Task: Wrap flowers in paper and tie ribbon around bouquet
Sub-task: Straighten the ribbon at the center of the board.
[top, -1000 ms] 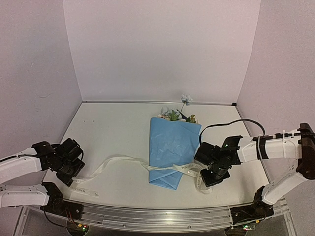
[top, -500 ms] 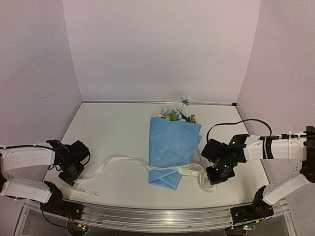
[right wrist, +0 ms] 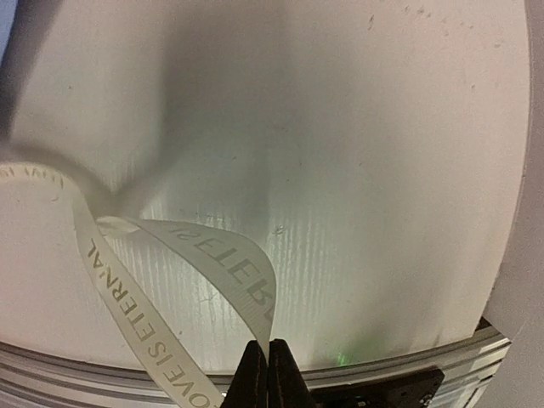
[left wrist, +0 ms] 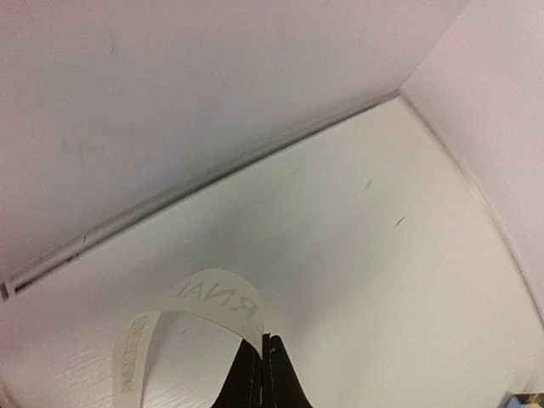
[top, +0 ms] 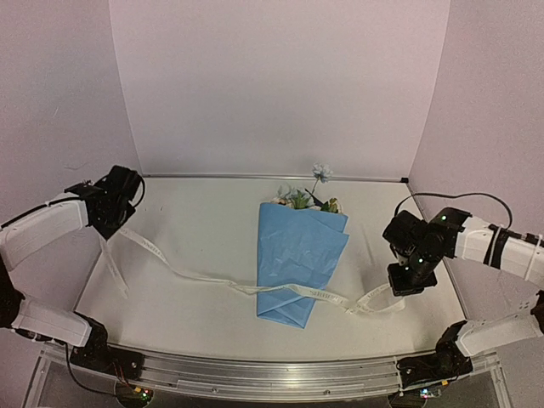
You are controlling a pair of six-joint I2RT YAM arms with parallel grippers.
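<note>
Bouquet (top: 299, 255): creased blue cone

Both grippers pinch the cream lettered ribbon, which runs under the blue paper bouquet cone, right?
No: top view shows the cream lettered ribbon crossing over the blue paper bouquet cone, not under. Left gripper and right gripper do both pinch it.

Blue paper (top: 299, 246), cream lettered ribbon (top: 319, 294)
</note>
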